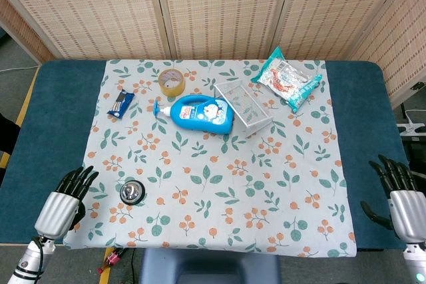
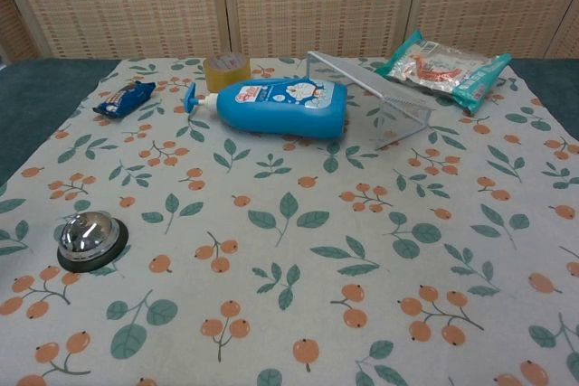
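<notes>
Head view: right robot hand was cropped at the 4 o'clock edge; snack bar print was unreadable.

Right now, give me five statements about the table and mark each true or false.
1. The bottle lies on its side. True.
2. The left robot hand grips the bell. False: it holds nothing, with its fingers apart, beside the bell.
3. The tape is stacked on the bottle. False: it sits on the cloth behind it.
4. The snack bag lies near the far right corner of the cloth. True.
5. The right robot hand holds the wire basket. False: it holds nothing, at the table's right edge.
</notes>
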You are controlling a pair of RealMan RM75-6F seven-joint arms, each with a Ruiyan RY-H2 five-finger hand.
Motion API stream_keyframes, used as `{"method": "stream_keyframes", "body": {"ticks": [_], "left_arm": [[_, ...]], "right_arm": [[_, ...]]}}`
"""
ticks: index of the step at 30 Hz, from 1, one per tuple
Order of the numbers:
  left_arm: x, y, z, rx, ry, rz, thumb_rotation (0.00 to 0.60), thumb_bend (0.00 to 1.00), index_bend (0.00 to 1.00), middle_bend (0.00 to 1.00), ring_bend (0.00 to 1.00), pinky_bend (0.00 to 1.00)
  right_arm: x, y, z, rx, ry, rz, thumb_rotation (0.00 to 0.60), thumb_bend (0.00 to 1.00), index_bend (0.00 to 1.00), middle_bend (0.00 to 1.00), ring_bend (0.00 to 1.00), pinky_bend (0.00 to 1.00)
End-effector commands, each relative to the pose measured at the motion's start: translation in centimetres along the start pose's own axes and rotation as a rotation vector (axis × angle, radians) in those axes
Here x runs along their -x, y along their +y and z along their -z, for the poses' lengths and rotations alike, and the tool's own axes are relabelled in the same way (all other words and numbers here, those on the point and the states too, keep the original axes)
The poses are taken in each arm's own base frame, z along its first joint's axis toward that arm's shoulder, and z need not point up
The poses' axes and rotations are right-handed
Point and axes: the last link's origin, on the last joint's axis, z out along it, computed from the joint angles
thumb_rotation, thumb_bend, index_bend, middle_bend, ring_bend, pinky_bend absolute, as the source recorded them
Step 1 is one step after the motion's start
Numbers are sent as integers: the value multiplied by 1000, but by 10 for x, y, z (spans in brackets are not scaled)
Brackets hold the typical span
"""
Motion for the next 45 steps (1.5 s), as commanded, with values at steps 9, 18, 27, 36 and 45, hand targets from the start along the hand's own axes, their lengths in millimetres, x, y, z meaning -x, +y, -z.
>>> {"method": "stream_keyframes", "body": {"ticks": [9, 18, 27, 36, 45], "left_arm": [[3, 1, -2, 7, -20, 8, 600, 1000, 0, 12, 0, 151], [12, 14, -1, 40, -63, 41, 600, 1000, 0, 0, 0, 112], [41, 46, -37, 58, -46, 145, 600, 1000, 0, 0, 0, 83], [92, 73, -49, 109, -123, 237, 600, 1000, 0, 0, 0, 58], [132, 73, -44, 90, -228, 264, 600, 1000, 0, 0, 0, 57]], "right_arm": [[0, 0, -1, -2, -9, -7, 600, 188, 107, 0, 0, 25], [1, 0, -2, -7, -36, -16, 600, 188, 107, 0, 0, 25], [0, 1, -4, 7, -25, -23, 600, 188, 107, 0, 0, 24], [-1, 0, -3, 2, -39, -34, 600, 188, 107, 0, 0, 25], [-2, 0, -3, -4, -39, -37, 600, 188, 107, 0, 0, 25]]}}
